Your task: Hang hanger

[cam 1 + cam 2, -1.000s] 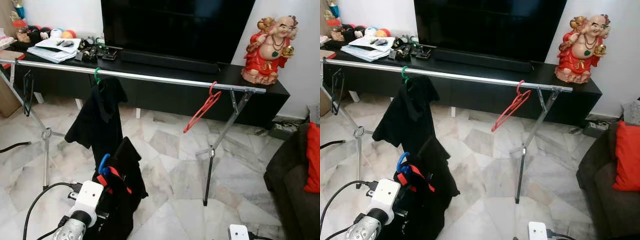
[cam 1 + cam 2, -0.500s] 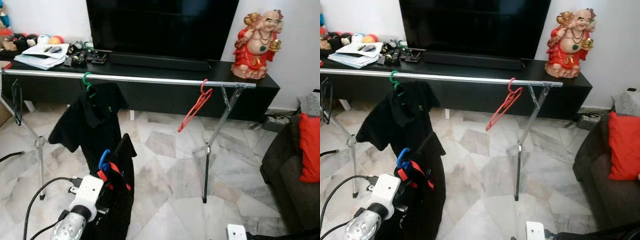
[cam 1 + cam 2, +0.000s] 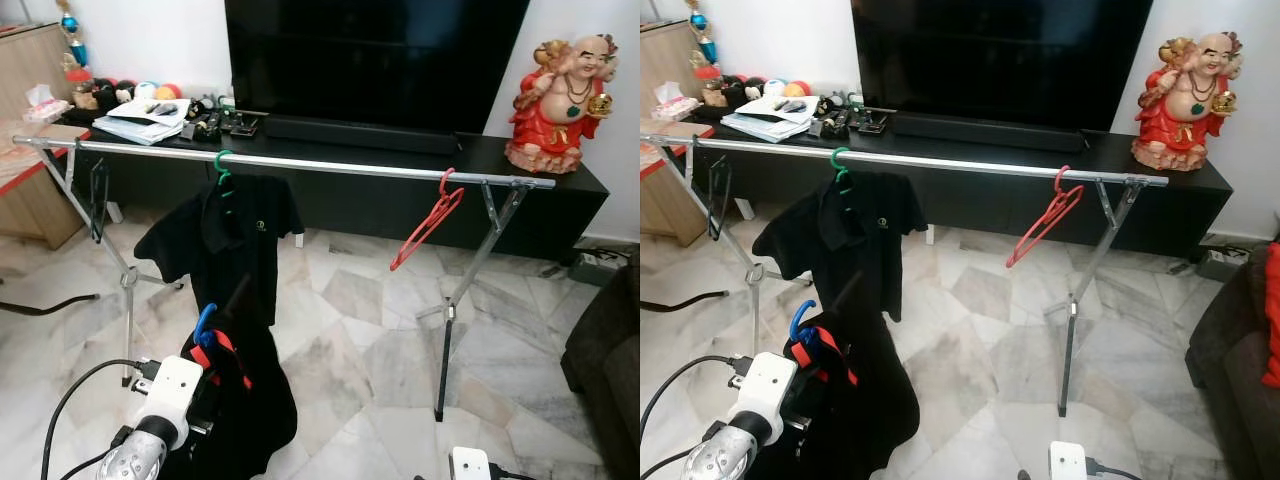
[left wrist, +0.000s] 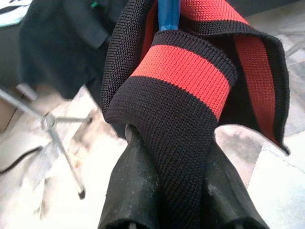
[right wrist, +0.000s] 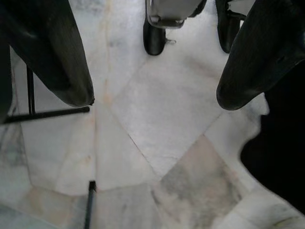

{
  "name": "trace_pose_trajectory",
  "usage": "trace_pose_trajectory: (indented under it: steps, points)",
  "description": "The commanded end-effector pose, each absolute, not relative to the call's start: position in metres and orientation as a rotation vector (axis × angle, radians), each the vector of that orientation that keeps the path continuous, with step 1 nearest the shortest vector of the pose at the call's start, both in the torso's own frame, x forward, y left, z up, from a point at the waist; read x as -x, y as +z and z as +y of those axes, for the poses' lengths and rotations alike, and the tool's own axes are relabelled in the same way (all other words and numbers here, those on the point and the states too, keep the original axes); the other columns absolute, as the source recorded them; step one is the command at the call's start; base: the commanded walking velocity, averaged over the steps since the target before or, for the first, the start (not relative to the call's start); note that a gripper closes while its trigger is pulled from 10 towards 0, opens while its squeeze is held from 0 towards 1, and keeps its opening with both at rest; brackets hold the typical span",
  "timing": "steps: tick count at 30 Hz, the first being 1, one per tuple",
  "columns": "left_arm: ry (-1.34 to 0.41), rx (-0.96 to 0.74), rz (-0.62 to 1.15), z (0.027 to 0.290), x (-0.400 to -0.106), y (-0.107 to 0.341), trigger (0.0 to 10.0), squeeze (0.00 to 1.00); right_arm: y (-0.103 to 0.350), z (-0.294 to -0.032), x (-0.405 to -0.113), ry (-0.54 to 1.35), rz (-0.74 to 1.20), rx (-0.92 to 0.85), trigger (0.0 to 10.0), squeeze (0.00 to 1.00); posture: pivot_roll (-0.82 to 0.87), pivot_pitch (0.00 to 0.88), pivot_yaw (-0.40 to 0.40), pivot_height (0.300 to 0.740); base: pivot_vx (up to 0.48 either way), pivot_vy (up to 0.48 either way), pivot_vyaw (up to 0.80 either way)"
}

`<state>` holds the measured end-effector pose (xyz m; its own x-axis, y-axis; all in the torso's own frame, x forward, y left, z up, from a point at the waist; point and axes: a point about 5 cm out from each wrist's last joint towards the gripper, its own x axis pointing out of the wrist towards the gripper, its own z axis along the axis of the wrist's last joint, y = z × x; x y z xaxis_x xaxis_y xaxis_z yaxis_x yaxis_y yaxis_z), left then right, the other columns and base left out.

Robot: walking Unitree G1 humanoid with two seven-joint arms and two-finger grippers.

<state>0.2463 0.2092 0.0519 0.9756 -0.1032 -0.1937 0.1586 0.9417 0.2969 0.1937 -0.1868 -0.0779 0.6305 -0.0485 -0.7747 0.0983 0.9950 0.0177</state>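
A silver clothes rail point(image 3: 330, 167) stands across the room in front of me. On it hang a black polo shirt point(image 3: 235, 235) on a green hanger point(image 3: 223, 165), an empty red hanger point(image 3: 428, 218) and a black hanger point(image 3: 97, 200) at the left end. My left gripper point(image 4: 183, 157) is low at the front left, shut on a blue hanger point(image 3: 205, 325) that carries a black garment with red stripes point(image 3: 245, 405). The garment's collar covers the fingers point(image 4: 138, 191). My right gripper point(image 5: 155, 102) hangs open over the marble floor.
Behind the rail runs a black TV console point(image 3: 560, 180) with a large TV point(image 3: 370, 50), a red statue point(image 3: 565, 95) and clutter at its left end. A wooden cabinet point(image 3: 30, 190) stands left, a dark sofa point(image 3: 610, 340) right. A black cable point(image 3: 40, 305) lies on the floor.
The whole picture has shifted, so the camera has turned; the rail now sits further right in view. My left gripper still holds the blue hanger with its garment.
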Motion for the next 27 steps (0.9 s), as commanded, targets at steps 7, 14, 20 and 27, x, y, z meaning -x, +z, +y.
trace_pose_trajectory:
  steps: [7, 14, 20, 27]
  points:
    - [-0.148, -0.312, 0.148, 0.2048, -0.2526, 0.0592, 10.0, 0.0, -0.0798, -0.1901, -0.1892, -0.103, 0.893, -0.053, 10.0, 0.0, 0.12, 0.0, 0.002, 0.74, 0.0, -0.192, -0.41]
    - [-0.144, -0.297, 0.155, 0.2033, -0.2529, 0.0578, 10.0, 0.0, -0.0792, -0.1887, -0.1905, -0.086, 0.89, -0.046, 10.0, 0.0, 0.12, 0.0, -0.005, 0.74, 0.0, 0.0, 0.0]
    - [-0.136, -0.286, 0.16, 0.2038, -0.2527, 0.0572, 10.0, 0.0, -0.0787, -0.1882, -0.1916, -0.082, 0.887, -0.044, 10.0, 0.0, 0.12, 0.0, -0.008, 0.74, 0.235, 0.0, 0.0]
    - [-0.13, -0.281, 0.166, 0.2046, -0.2524, 0.0571, 10.0, 0.0, -0.0786, -0.1882, -0.1918, -0.077, 0.886, -0.039, 10.0, 0.0, 0.12, 0.0, -0.01, 0.74, 0.33, 0.0, 0.0]
